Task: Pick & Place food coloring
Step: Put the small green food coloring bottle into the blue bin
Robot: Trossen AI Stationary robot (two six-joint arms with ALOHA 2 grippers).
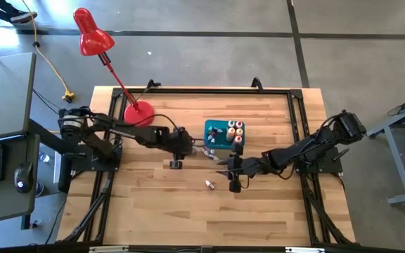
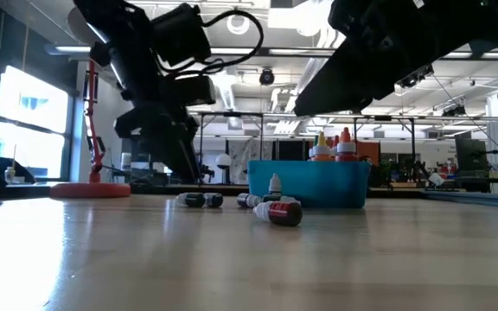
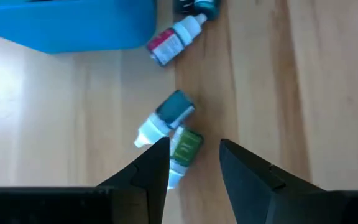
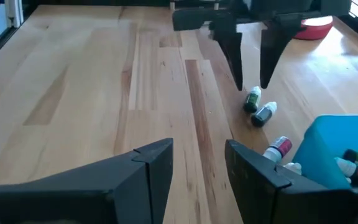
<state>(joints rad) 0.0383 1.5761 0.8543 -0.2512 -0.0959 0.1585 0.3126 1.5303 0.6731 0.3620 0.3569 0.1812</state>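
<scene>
Left claw released over a green-labelled bottle — right claw released, well apart.

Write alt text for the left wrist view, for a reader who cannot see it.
The left claw hangs open over two small food coloring bottles lying side by side on the wooden table, a green-labelled bottle and a teal-labelled bottle. Farther off, a red-labelled bottle lies beside the blue bin.

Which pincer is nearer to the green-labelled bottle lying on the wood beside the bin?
The left pincer: it hovers directly over the green-labelled bottle, fingers open astride it. The right pincer hangs over bare wood off to the side, past the blue bin.
</scene>
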